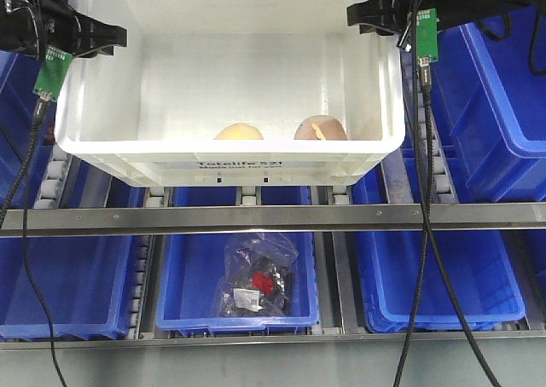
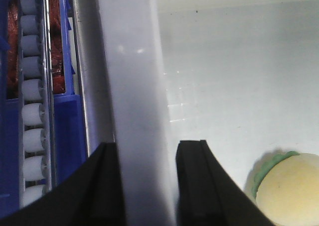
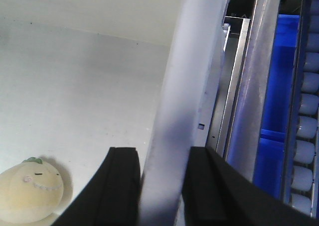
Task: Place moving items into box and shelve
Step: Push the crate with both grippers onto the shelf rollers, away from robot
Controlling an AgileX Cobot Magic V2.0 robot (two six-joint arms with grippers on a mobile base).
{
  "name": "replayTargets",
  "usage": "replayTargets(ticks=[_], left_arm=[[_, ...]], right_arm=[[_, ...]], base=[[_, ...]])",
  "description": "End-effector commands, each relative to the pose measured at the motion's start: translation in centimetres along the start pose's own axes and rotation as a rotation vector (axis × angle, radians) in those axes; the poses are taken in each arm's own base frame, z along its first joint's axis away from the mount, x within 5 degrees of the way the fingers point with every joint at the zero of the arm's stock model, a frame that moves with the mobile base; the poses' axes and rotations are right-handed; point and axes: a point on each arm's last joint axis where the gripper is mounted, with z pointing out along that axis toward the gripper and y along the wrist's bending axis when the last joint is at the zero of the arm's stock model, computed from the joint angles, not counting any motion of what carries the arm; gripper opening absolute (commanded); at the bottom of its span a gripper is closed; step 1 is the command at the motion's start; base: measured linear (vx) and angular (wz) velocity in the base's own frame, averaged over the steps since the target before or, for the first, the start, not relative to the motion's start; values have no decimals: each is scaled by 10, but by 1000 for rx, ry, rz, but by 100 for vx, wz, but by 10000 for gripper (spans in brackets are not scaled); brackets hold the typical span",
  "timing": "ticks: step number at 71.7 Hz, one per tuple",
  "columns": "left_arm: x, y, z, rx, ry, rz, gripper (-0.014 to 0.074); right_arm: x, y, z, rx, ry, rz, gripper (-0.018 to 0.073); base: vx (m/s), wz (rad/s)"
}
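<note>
- White box (image 1: pixel 230 161) sits on the shelf rollers, long axis running from arm to arm.
- Left jaws (image 2: pixel 144 183) and right jaws (image 3: pixel 160 186) each pinch a side wall, equally near.
- Both lumps (image 1: pixel 237 132) lie inside, by the front wall.

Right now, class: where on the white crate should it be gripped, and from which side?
Grip the white crate by its two side walls, from above. The left gripper and right gripper each straddle a thin upright wall, one jaw inside, one outside.
</note>
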Motion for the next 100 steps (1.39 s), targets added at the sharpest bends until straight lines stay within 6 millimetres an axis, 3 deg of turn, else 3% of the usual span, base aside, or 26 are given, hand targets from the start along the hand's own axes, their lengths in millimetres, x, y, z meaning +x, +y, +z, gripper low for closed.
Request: replayTargets(ticks=[1,20,30,41,58,71,100], left_arm=[[-26,-22,-24,85,-180,-62,-25],[-27,-21,-25,83,-194,-62,1],[-27,-21,-25,82,-195,-59,67],[-28,-21,-25,82,-197,-59,182],[-31,-20,-25,62,-237,-40,398],[-34,-18,-26,39,-273,-13,465],[-44,-16,-31,14,-388,4,467]], right_arm=[[-23,19,-22,-68,-138,22,-11],[-24,18,-20,-64,-148,25,0],[-25,18,-20,-58,-169,26,56],[-27,17,-20,-52,-189,27,184],[-32,15,-21,-34,-244,30,475],[-37,12,-23,15,-302,-19,608],[-44,8,-26,70,-376,-80,604]], base=[[0,0],[0,0],[0,0],[0,0],[0,0],[0,0],[0,0]])
